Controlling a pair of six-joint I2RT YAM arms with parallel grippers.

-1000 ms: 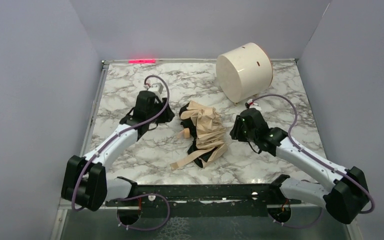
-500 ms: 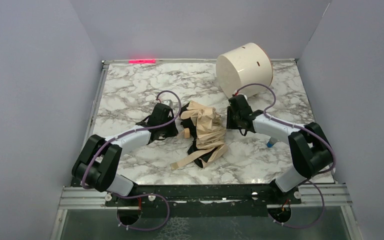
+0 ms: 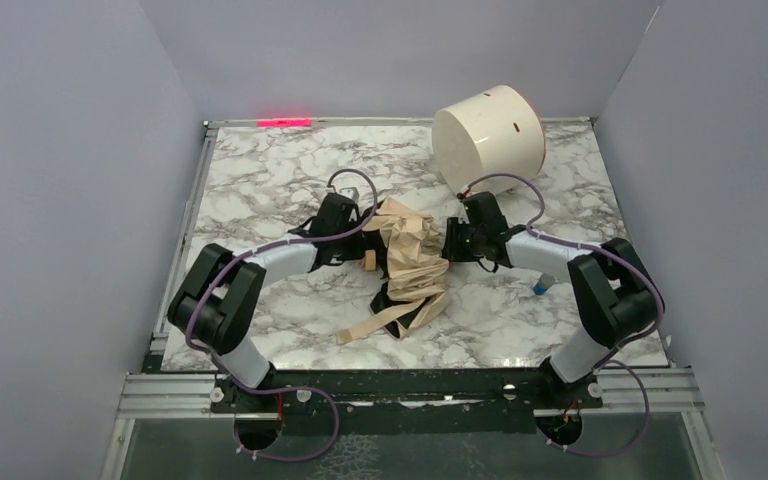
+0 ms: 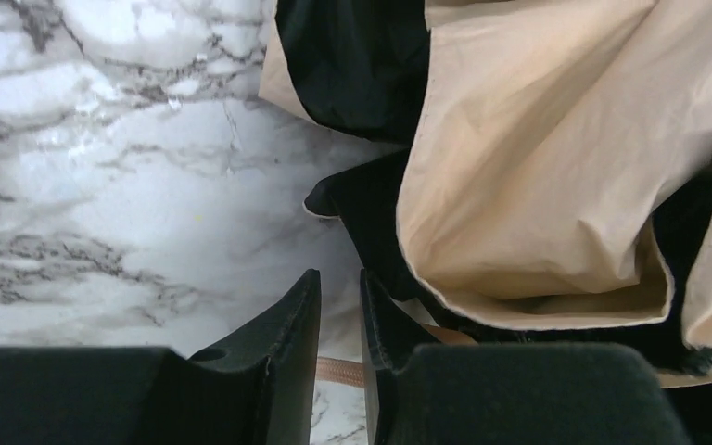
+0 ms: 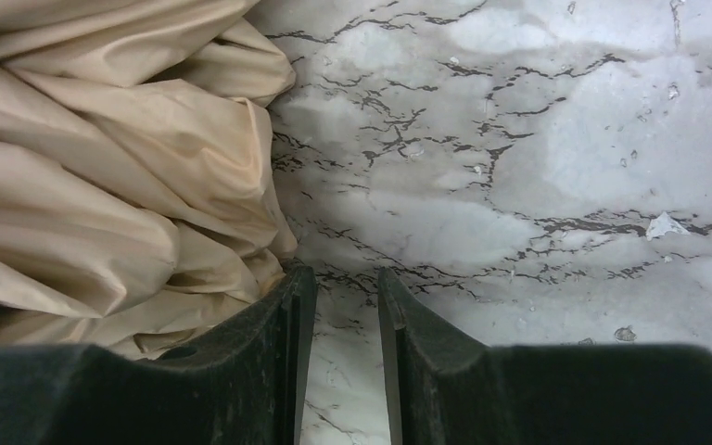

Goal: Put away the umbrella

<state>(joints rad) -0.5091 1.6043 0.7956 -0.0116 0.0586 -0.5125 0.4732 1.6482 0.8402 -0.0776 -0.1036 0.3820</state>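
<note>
Umbrella (image 3: 407,262) lies crumpled mid-worktop, canopy loose, strap (image 3: 370,322) trailing toward near edge. Left claw (image 4: 340,278) at its left flank, right claw (image 5: 345,278) at its right flank; both clenched to narrow slit, nothing held. Drum (image 3: 488,140) on side at far edge, right of centre. Risk: clenched claws shove fabric rather than grip it; trailing strap snags; bundle unfolds.
</note>
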